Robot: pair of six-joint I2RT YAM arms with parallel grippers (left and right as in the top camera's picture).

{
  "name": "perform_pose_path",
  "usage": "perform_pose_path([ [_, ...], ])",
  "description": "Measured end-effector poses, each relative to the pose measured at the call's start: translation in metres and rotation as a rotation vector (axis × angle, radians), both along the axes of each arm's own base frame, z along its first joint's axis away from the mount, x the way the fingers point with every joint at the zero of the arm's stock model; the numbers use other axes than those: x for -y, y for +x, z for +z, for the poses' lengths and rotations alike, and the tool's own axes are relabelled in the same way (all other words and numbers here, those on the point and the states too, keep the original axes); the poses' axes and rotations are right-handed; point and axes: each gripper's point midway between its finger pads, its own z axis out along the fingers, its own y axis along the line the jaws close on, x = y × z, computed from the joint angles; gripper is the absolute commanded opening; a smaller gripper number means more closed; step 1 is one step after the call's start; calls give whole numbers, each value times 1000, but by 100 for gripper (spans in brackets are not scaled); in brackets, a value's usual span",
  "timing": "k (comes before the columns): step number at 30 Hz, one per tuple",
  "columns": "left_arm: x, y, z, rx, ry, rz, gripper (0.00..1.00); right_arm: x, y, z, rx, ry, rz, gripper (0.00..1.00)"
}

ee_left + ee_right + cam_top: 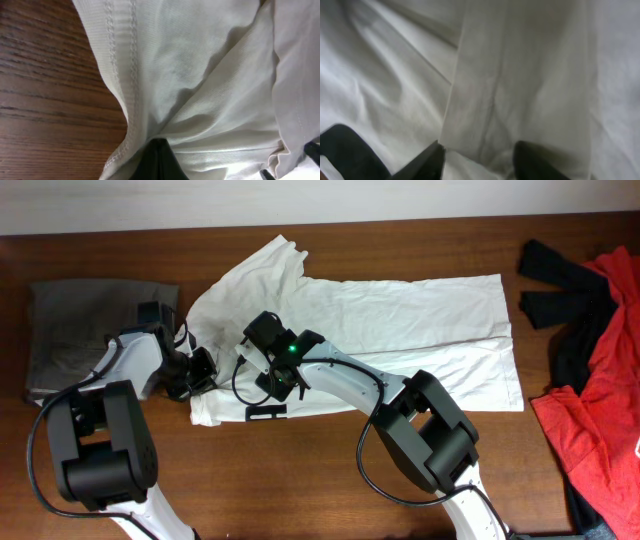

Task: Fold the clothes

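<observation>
The clothes, a white T-shirt [400,320], lie spread across the middle of the wooden table, with a small black mark [266,411] near the front edge. My left gripper [200,370] sits at the shirt's left edge. In the left wrist view its dark fingers [159,150] are pinched together on a bunched, stitched hem of the shirt [200,75]. My right gripper [280,380] hovers low over the shirt's left part. In the right wrist view its fingers [427,162] stand apart, straddling a raised fold of white fabric [520,75].
Grey-brown trousers [80,320] lie at the left end of the table, partly under the left arm. Black [555,290] and red [600,380] garments are heaped at the right end. Bare wood [330,480] shows along the front.
</observation>
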Motion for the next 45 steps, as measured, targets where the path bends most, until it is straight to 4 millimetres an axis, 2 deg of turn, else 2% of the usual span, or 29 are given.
perform_pose_path([
  [2, 0, 0, 0, 0, 0, 0, 0, 0, 0, 0, 0, 3, -6, 24],
  [12, 0, 0, 0, 0, 0, 0, 0, 2, 5, 2, 20, -13, -24, 18],
  [15, 0, 0, 0, 0, 0, 0, 0, 0, 11, 8, 44, -10, -31, 16],
  [19, 0, 0, 0, 0, 0, 0, 0, -6, 21, 21, 82, 11, -38, 4],
  [26, 0, 0, 0, 0, 0, 0, 0, -1, 33, 25, 103, 17, -65, 4],
  [37, 0, 0, 0, 0, 0, 0, 0, 23, 80, 36, 165, 83, -186, 4],
  [40, 0, 0, 0, 0, 0, 0, 0, 22, 90, 42, 199, 111, -199, 10],
  [45, 0, -1, 0, -3, 0, 0, 0, 17, 103, 52, 254, 150, -213, 10],
])
